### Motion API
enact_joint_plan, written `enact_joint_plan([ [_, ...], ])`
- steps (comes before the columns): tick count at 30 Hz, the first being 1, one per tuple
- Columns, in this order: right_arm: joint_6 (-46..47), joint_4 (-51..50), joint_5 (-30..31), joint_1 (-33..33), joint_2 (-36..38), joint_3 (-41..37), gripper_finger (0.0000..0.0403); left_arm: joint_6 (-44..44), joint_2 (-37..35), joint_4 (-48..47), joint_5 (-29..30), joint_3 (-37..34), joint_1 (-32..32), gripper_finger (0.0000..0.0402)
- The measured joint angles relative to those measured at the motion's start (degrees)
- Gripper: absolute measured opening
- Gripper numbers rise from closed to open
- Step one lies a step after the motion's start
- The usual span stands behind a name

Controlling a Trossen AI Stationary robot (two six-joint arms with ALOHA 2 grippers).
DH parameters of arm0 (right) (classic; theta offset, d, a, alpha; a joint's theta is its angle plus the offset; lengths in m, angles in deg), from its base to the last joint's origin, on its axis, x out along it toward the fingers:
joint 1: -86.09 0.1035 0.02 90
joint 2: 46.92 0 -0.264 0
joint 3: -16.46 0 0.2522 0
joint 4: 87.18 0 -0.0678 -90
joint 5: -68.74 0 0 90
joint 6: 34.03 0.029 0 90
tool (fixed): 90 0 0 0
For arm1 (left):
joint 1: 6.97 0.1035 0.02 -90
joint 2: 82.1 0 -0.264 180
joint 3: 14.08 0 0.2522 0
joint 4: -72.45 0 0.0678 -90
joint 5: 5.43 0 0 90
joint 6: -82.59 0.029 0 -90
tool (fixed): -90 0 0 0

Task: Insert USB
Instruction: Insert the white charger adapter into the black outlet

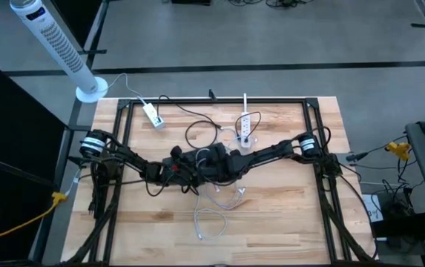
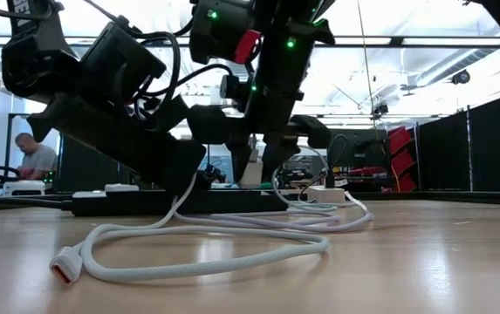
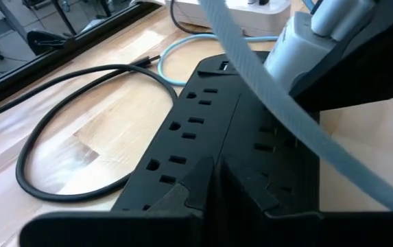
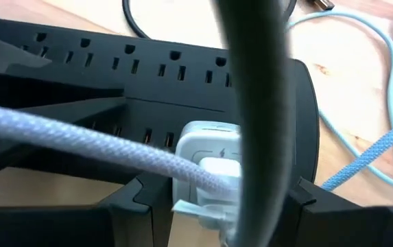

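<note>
A black power strip (image 3: 196,116) lies at the table's middle, with both arms meeting over it (image 1: 197,162). A white charger (image 4: 206,154) stands plugged into its top. A white braided cable (image 4: 79,137) runs to the USB plug (image 4: 218,171) at the charger. The rest of the cable lies in slack loops on the table (image 2: 206,253), its free end (image 2: 65,264) toward the near edge. My right gripper (image 4: 217,206) is at the plug and charger. My left gripper (image 3: 218,171) is shut, on the strip's top. My left gripper presses its shut fingertips (image 3: 196,182) down on the strip's top face (image 3: 223,147), between the two rows of sockets, slanting down from the table's left. The strip lies flat on the table. My right gripper has the USB plug (image 4: 213,180) between its two fingers (image 4: 138,199), coming slanting down from the table's right. A dark blurred cord in front hides part of the contact. The cable trails off slack.
A white power strip (image 1: 245,126) and a white adapter (image 1: 153,115) lie toward the far edge. A black cord loops beside the black strip (image 3: 66,137), and a light blue cable (image 4: 381,137) lies near it. A person (image 2: 33,161) sits beyond the table.
</note>
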Motion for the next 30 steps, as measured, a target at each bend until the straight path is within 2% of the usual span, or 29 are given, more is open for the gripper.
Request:
enact_joint_plan([
  [10, -3.5, 0.8, -5.9, -2.7, 1.4, -0.1, 0.0141, 0.2, 0.0, -0.1, -0.2, 0.1, 0.0, 0.0023],
  [13, -6.0, 0.8, -9.6, -4.2, 2.0, -0.2, 0.0141, -0.1, 0.0, 0.0, -0.2, 0.1, -0.1, 0.0023],
  [25, -13.0, 2.1, -12.4, -7.2, 3.7, 0.2, 0.0141, -0.3, 0.0, -0.1, 0.2, 0.1, -0.1, 0.0023],
  [30, -15.0, 2.9, -17.9, -10.0, 3.8, 0.9, 0.0141, 1.2, 0.0, -0.5, 0.6, 0.1, -0.1, 0.0023],
])
